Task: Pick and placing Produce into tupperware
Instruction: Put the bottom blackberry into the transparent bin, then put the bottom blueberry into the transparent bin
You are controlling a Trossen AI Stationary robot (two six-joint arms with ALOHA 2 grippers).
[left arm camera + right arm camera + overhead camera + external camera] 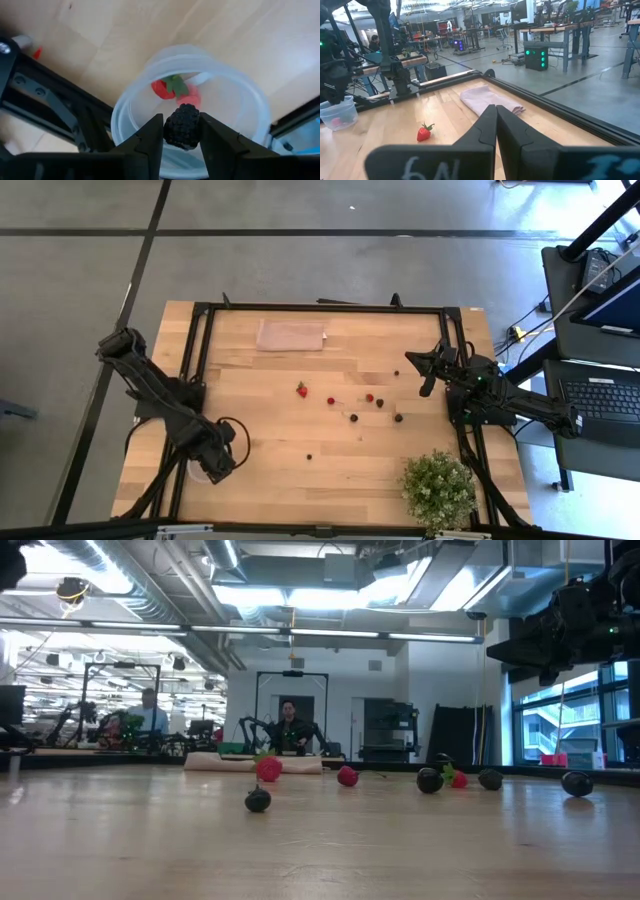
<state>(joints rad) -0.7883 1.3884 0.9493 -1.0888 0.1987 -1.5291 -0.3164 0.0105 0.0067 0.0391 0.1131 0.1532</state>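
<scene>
Left gripper [181, 131] hangs over the tupperware [240, 95] at the table's near-left corner, fingers [150, 137] pinching a dark berry [182, 126] between the tips, just above the tub's mouth. Inside the tub: a strawberry [167, 87] with green top, and something pinkish-red beside it.

In the high view the left gripper [215, 460] covers most of the tub [197, 471], which sits at the frame rail.

Right gripper [428, 368] sits at the table's right side, raised, fingers [487, 125] pressed together, holding nothing.

Loose produce lies mid-table, well apart from the tub: one strawberry [302, 390] nearest the centre, smaller red fruits [369, 397] and dark berries [353, 418] scattered toward the right, one dark berry alone [309, 456] nearer the front.

Pinkish cloth [291, 336] lies flat at the far edge. Potted plant [438, 489] stands at the near-right corner.

People sit at benches in the room beyond [289, 725].
</scene>
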